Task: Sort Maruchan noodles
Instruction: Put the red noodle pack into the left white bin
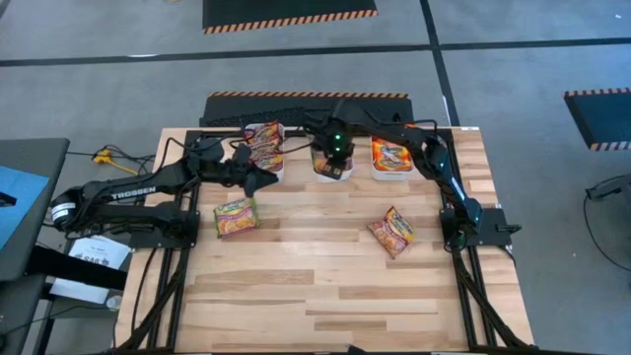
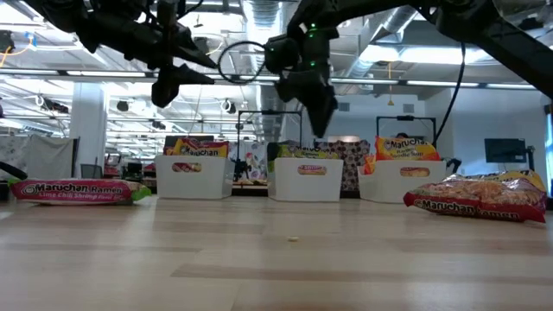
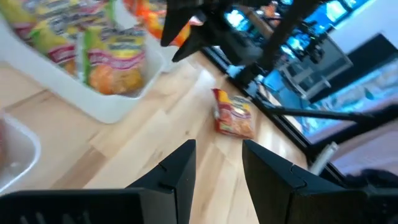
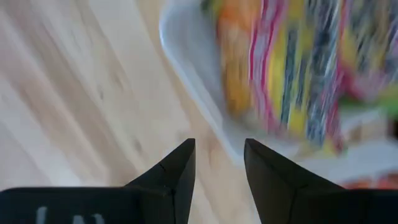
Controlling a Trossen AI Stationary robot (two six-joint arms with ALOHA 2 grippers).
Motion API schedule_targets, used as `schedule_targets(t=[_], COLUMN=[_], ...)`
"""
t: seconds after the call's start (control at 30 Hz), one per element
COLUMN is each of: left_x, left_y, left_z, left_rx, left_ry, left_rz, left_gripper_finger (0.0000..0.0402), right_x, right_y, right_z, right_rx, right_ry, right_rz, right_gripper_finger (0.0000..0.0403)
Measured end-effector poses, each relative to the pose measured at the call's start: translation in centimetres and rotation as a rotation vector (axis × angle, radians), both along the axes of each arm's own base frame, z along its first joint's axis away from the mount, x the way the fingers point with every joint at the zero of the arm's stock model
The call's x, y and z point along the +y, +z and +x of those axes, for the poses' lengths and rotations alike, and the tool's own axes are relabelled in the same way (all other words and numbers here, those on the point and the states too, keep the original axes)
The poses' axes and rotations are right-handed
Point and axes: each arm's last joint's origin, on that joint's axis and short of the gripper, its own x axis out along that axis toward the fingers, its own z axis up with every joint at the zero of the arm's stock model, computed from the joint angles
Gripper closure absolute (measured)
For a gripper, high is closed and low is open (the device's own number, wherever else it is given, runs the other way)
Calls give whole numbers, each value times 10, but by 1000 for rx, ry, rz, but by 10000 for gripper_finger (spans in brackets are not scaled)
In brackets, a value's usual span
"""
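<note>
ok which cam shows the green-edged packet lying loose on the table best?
High view: the green-edged packet lies fully visible, face up, on the table's left side, just below the left gripper. Low view shows it only edge-on, label readable. Neither wrist view shows it; the left wrist view catches the other loose packet.

open-plan robotics lab: exposed ceiling ducts (image 2: 259, 13), hazard-striped floor mats (image 1: 289, 15).

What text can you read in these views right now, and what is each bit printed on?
"TROSSEN": on the left arm, high view.
"Maruchan Ramen": on the green-edged packet lying on the table, low view; the smaller line beneath is too blurred to read.
"Maruchan Ramen": on the orange-edged packet.
"Maruchan": on the packet in the far bin.
Bin labels and wrist-view packets: unreadable.
</note>
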Motion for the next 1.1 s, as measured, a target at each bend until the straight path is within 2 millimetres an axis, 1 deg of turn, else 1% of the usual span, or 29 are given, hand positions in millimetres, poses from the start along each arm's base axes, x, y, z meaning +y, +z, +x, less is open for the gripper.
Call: schedule_targets(t=[0.07, 0.13, 0.2, 0.4, 0.6, 0.77, 0.97, 1.03, 1.1], left_x=[-1, -3, -4, -10, -17, -21, -23, -23, -23], left_y=[2, 4, 8, 22, 29, 29, 28, 29, 29], left_z=[0, -3, -6, -21, -36, -44, -48, -48, -48], left_rx=[-13, -24, -42, -104, -116, -93, -80, -84, -84], left_ry=[-35, -58, -59, -61, -60, -65, -66, -72, -80], left_rz=[17, 31, 43, 79, 98, 118, 113, 114, 112], left_gripper_finger=[285, 285, 285, 285, 285, 285, 285, 285, 285], right_x=[1, 1, 7, 39, 67, 87, 114, 122, 130], right_y=[0, -1, 5, 37, 72, 101, 132, 136, 134], right_z=[-4, -4, -5, -7, -20, -35, -56, -65, -77], right_rx=[40, 30, 1, -83, -149, -212, -293, -299, -280], right_ry=[-10, -43, -52, -22, -32, -85, -155, -181, -216], right_rz=[17, 30, 68, 66, 3, -70, -173, -205, -215], right_gripper_finger=[241, 241, 241, 241, 241, 241, 241, 241, 241])
